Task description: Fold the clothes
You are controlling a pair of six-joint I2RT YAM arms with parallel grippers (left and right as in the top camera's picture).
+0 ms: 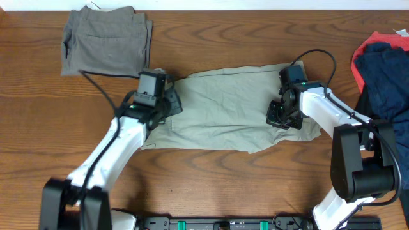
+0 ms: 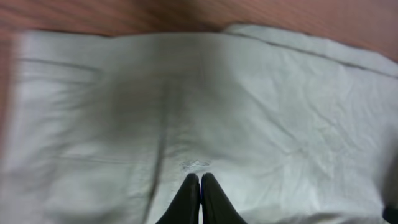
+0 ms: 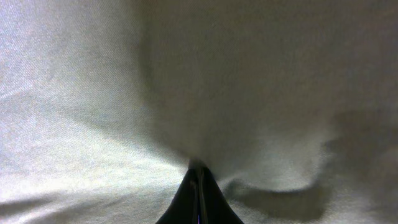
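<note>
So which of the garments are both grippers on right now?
The pale khaki trousers spread mid-table; the grey-olive pair lies folded far left, the navy and red garments at the right edge.

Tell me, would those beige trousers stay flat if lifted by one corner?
Probably not: the beige trousers show creases and pucker at the right gripper, so they'd likely droop. Pushed, they'd probably bunch up rather than slide whole.

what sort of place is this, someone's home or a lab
Most likely a robotics lab bench, not a home: two white robot arms at a wood-grain table, over pale khaki-beige fabric trousers, with folded grey-olive trousers set aside.
</note>
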